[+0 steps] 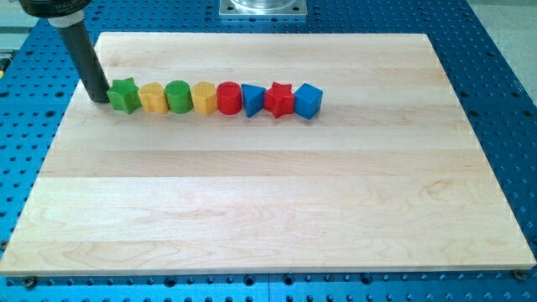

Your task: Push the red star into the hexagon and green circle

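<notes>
Several blocks stand in a row near the view's top: green star [124, 95], yellow block [153, 97], green circle [178, 96], yellow hexagon [204, 97], red circle [229, 97], blue triangle [252, 101], red star [279, 100], blue cube [308, 101]. Neighbours touch or nearly touch. My tip [99, 99] rests at the row's left end, against the green star's left side. The red star is several blocks to the right of the hexagon and green circle.
The wooden board [268, 210] lies on a blue perforated table [503, 101]. A metal mount [263, 7] shows at the view's top centre. The rod's dark body [84, 54] rises toward the view's top left.
</notes>
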{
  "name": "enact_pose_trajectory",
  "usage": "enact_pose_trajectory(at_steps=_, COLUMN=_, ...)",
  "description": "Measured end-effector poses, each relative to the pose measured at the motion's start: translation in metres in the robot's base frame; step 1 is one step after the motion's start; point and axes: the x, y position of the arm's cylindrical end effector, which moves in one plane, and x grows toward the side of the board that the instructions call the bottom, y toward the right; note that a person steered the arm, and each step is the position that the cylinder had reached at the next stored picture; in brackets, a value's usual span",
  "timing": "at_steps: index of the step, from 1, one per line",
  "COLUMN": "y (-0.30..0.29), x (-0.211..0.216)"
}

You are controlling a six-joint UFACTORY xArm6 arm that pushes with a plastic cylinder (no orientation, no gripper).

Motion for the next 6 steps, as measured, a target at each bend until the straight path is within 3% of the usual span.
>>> enact_pose_trajectory(at_steps=2, y=-0.050, x=0.018)
enact_pose_trajectory(at_steps=3, y=0.004, x=0.086)
enact_pose_trajectory(at_steps=4, y=0.120, x=0.127)
enact_pose_trajectory(at_steps=5, y=0.252, x=0.145)
enact_pose_trajectory(at_steps=6, y=0.310, x=0.143)
